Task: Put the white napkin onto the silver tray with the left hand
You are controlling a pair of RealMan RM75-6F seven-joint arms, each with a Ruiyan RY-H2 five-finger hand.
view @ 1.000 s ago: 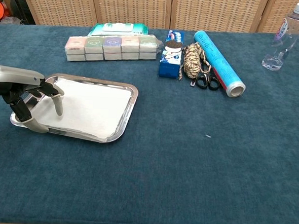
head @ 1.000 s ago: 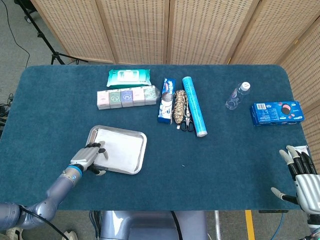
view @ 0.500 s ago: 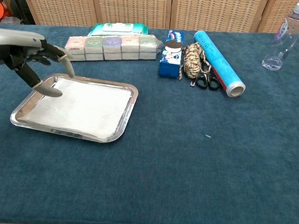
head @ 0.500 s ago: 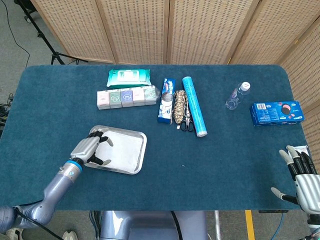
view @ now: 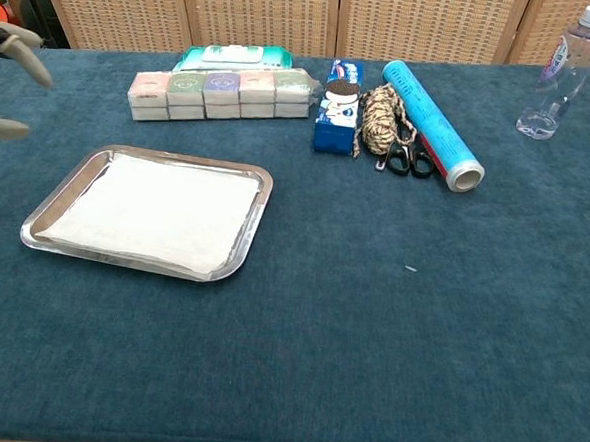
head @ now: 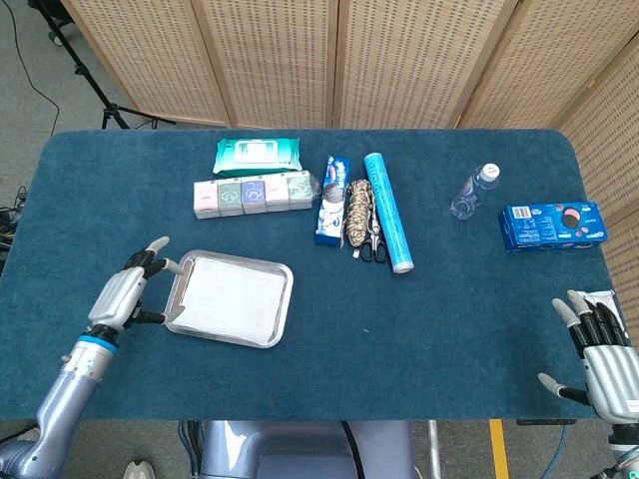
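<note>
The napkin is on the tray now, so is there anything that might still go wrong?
Two small risks, I think. The left hand hangs open right beside the silver tray, so a careless move might bump it and shift the tray. Also, the white napkin fills the tray nearly to its rim and nothing holds it down, so a knock could slide a corner over the edge.

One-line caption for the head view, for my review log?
White napkin lies flat in the silver tray; left hand open beside the tray, right hand open at the table's near-right edge.
</note>
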